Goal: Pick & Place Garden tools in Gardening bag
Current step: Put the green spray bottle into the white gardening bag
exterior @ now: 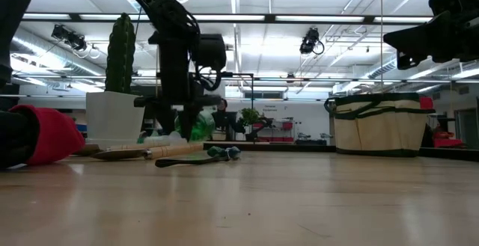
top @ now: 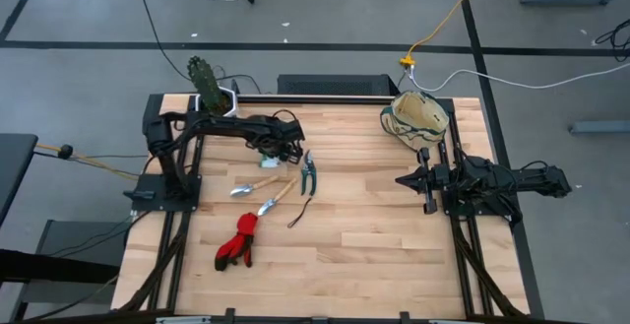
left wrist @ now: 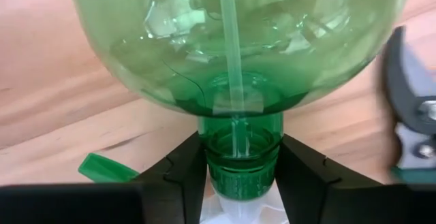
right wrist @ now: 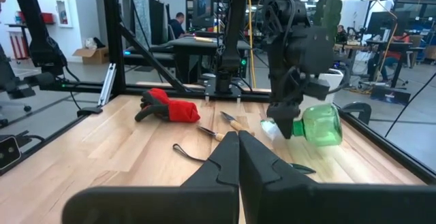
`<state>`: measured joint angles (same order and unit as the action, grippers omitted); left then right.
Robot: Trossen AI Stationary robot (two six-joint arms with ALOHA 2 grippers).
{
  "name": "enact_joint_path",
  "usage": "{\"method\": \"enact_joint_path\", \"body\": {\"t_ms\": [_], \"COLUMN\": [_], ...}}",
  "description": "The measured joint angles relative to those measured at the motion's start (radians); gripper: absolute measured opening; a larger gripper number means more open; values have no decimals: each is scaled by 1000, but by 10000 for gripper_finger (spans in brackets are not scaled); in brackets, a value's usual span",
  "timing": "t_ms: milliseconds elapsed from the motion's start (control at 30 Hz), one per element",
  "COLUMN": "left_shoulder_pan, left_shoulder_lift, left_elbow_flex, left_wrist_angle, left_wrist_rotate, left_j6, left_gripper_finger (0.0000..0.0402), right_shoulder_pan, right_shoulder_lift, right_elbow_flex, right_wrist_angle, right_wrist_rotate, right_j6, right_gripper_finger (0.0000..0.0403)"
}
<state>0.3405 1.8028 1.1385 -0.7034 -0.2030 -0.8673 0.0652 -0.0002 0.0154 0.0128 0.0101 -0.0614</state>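
Left gripper (left wrist: 240, 173) clenched around the neck of the green sprayer (left wrist: 238, 47), near the table's far left by the white pot with cactus (top: 212, 93). Bottle on its side, held at the neck between 2 dark fingers (left wrist: 180, 173). Just beside it on the wood, the pruning shears (top: 309, 173); nearer the front, 2 wooden-handled trowels (top: 266, 188), a thin dark cord (top: 301, 212) and red gloves (top: 237, 242), all apart from one another. Gardening bag (top: 414, 120) upright at the far right corner, mouth open, well apart from the tools. Right gripper (top: 406, 179) hanging just in front of the bag, fingers pressed together on nothing, nothing between it and the bag.
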Motion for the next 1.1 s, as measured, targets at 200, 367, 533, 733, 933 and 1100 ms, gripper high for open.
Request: {"method": "enact_joint_path", "body": {"t_ms": [200,367,533,733,933,1100], "left_shoulder_pan": [0,0,-2,-2,-3,-4], "left_shoulder_lift": [-91,-168,-240,-320,-374,-390], "left_elbow_flex": [0,1,1,1,1,1], "left_wrist_angle": [6,34,77,175,296,373], "left_wrist_rotate": [-8,-18,-21,-12,49,105], "left_j6": [19,55,69,146,221,236], "left_gripper_finger": [155,152,151,149,150,148], "right_shoulder_pan": [0,0,0,0,0,0], "right_shoulder_lift": [0,0,0,0,0,0], "right_elbow_flex": [0,0,0,0,0,0], "right_wrist_angle": [0,0,0,0,0,0], "right_wrist_rotate": [0,0,0,0,0,0], "right_j6": [0,0,0,0,0,0], "right_gripper_finger": [0,0,0,0,0,0]}}
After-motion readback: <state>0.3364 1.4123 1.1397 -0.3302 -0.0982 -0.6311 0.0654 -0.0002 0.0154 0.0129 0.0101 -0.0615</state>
